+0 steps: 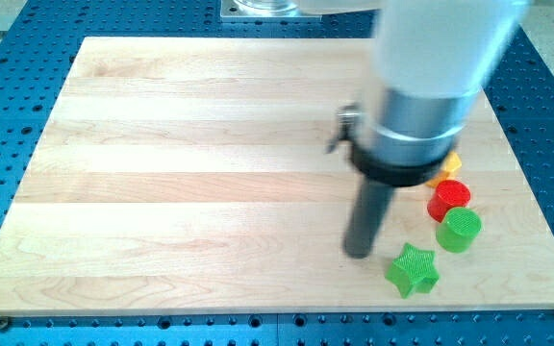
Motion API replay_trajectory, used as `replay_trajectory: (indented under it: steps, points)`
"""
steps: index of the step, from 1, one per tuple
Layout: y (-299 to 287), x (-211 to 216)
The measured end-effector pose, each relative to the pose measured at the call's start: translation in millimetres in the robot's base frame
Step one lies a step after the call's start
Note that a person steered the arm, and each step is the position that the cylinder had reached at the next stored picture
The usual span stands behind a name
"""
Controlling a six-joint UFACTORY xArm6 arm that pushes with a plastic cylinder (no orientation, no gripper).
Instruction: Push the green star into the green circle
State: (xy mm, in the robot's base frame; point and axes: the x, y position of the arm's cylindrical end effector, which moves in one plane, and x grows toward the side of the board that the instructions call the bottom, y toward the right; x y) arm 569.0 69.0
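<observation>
The green star (413,269) lies near the board's bottom right. The green circle (459,230) stands just up and to the right of it, a small gap apart. My tip (358,254) rests on the board just left of the green star, slightly higher in the view, not touching it. The arm's thick body hides the board above the tip.
A red block (449,197) sits directly above the green circle, touching it. A yellow block (445,169) shows partly behind the arm above the red one. The wooden board (162,192) lies on a blue perforated table; its right edge is near the blocks.
</observation>
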Motion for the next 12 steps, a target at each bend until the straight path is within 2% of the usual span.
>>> replay_trajectory:
  steps: [4, 6, 8, 9, 10, 12]
  points:
    - [29, 45]
    - [44, 35]
    - [107, 35]
    - [115, 36]
    - [80, 49]
    - [87, 50]
